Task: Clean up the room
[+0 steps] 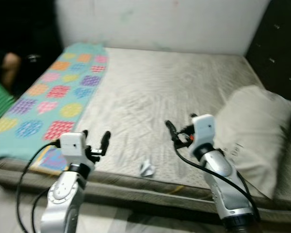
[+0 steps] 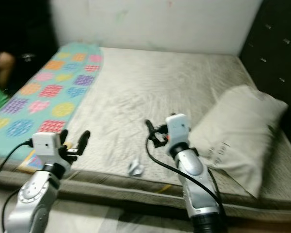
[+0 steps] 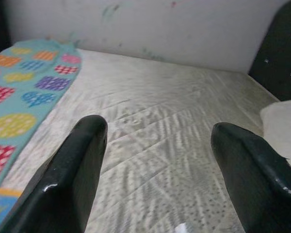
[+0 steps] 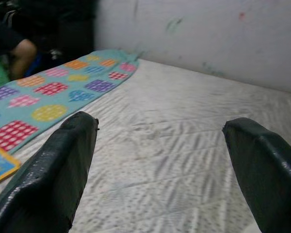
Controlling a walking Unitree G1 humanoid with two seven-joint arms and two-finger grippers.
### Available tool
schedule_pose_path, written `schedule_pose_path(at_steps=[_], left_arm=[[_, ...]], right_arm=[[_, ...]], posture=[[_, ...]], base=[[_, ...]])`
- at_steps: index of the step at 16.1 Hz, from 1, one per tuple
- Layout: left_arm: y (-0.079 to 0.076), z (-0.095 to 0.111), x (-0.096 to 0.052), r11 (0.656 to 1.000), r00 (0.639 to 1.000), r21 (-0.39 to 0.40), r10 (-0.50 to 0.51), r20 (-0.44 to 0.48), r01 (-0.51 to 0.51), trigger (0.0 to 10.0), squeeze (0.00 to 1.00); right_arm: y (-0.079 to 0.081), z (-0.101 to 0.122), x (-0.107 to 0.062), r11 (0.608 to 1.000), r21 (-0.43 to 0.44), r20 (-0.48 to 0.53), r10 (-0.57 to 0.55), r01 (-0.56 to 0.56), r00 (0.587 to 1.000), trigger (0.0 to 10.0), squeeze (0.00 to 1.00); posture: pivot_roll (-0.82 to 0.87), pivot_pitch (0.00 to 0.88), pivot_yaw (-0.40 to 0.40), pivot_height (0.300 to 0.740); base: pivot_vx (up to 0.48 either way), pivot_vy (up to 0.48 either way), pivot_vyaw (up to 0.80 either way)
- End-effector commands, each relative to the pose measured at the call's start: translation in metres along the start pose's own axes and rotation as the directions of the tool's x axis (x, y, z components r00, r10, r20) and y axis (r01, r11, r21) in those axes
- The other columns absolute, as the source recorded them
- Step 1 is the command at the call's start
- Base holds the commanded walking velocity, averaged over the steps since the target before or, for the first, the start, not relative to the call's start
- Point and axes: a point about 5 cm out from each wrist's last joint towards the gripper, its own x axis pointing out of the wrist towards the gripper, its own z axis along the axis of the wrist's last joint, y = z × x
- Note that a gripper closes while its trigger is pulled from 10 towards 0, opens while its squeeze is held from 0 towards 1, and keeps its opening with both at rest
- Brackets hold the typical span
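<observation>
Evidently little is done yet: both the left gripper (image 1: 96, 141) and right gripper (image 1: 177, 132) hover with fingers spread apart and empty above the mattress (image 1: 150, 92). Between them, nearer the edge, lies a crumpled paper scrap (image 1: 147, 168), unpicked. Beyond sit a pillow (image 1: 254, 131) and patterned blanket (image 1: 53, 92).

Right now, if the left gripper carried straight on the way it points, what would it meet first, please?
Probably the wall: the open left gripper aims almost level across the bare mattress, with the wall beyond. Depth is unclear.
</observation>
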Motion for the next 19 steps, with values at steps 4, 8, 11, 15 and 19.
schedule_pose_path(at_steps=[4,8,11,15,19], left_arm=[[-0.0068,0.0019,0.0042,1.000,1.000,-0.013,-0.024,0.006,0.024,10.0,0.00],[-0.0081,0.0024,0.0049,0.999,1.000,-0.033,-0.020,0.013,0.021,10.0,0.00],[-0.0075,0.0016,0.0058,0.999,1.000,-0.041,-0.014,0.009,0.014,10.0,0.00],[-0.0070,0.0009,0.0069,0.998,1.000,-0.060,-0.009,0.006,0.009,10.0,0.00],[-0.0070,0.0006,0.0070,0.998,1.000,-0.069,-0.013,0.005,0.013,10.0,0.00]], right_arm=[[-0.0097,-0.0032,-0.0041,0.999,-0.010,-0.009,-0.037,0.037,0.999,10.0,0.00],[-0.0106,-0.0075,-0.0058,0.999,0.002,-0.029,-0.033,0.033,0.999,10.0,0.00],[-0.0116,-0.0086,-0.0056,0.999,-0.010,-0.033,-0.035,0.035,0.999,10.0,0.00],[-0.0116,-0.0085,-0.0044,0.999,-0.006,-0.031,-0.042,0.041,0.999,10.0,0.00],[-0.0119,-0.0094,-0.0049,0.999,-0.009,-0.033,-0.045,0.045,0.998,10.0,0.00]], posture=[[0.02,0.006,-0.016,0.740],[0.02,0.004,-0.016,0.740],[0.02,0.002,-0.016,0.740],[0.02,0.002,-0.015,0.740],[0.02,0.003,-0.014,0.740]], base=[[0.326,0.000,0.00],[0.000,0.000,0.00],[0.000,0.000,0.00],[0.000,0.230,0.00],[0.000,0.480,0.00]])
